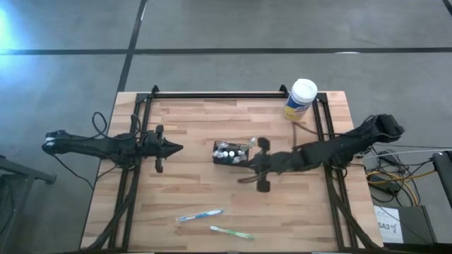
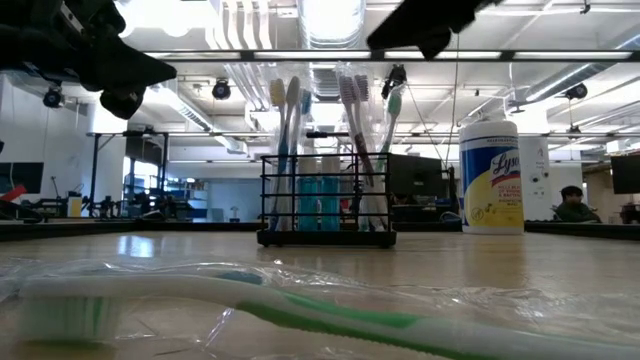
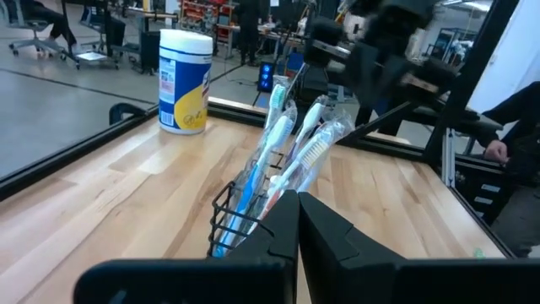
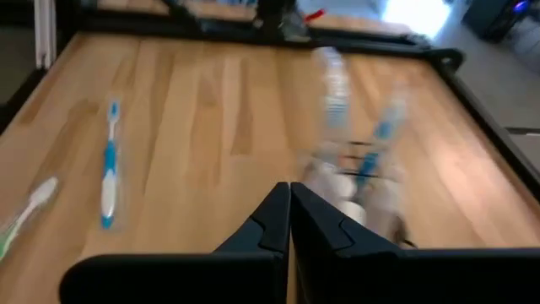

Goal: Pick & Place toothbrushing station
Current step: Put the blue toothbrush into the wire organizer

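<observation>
A small black wire-mesh rectangular holder box (image 1: 232,152) stands near the middle of the pale wooden desk (image 1: 183,190), with several wrapped toothbrushes upright in it. The right claw (image 1: 242,163) hovers just beside the box, fingers pressed together and holding nothing. The left claw (image 1: 178,147) waits well apart on the left, also closed and empty. A slim blue toothbrush (image 1: 200,215) and a green one (image 1: 232,232) lie flat near the front edge. A yellow canister with a white lid (image 1: 300,99) stands at the back.

Grey concrete floor (image 1: 233,25), wooden table (image 1: 191,190), bright ceiling lights (image 2: 330,15), seated person (image 2: 572,205)
</observation>
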Tool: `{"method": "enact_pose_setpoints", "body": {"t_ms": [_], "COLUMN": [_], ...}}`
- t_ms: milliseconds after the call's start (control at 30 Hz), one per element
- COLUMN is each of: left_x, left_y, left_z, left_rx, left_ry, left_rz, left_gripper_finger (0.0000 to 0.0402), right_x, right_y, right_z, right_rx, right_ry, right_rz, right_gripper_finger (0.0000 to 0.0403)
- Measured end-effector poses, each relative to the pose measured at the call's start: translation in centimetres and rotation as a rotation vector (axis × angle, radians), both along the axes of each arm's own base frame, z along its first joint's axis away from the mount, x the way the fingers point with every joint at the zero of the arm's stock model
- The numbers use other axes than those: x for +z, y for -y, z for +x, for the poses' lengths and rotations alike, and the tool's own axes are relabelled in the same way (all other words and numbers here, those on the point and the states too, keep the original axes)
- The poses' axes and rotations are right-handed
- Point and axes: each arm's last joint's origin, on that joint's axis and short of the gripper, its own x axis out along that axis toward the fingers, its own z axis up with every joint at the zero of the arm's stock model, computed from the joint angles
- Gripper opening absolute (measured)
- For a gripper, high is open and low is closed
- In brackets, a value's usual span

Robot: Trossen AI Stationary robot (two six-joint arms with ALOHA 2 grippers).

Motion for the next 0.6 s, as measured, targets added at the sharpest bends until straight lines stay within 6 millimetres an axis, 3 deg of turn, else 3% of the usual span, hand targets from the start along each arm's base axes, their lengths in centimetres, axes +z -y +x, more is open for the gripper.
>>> {"method": "enact_pose_setpoints", "body": {"t_ms": [300, 600], "left_x": [-0.3, 0.2], "left_y": [0.0, 0.0], "left_z": [0.0, 0.0], "left_rx": [0.0, 0.009], "left_ry": [-0.026, 0.026], "left_rz": [0.002, -0.053], "left_gripper_finger": [0.0009, 0.0009], "right_x": [0.1, -1.2], "right_y": [-4.9, -6.5], "right_z": [5.2, 10.6], "right_rx": [0.129, 0.164], "right_ry": [-0.106, -0.213], "right_rz": [-0.021, 0.003], "right_gripper_finger": [0.0008, 0.0008]}}
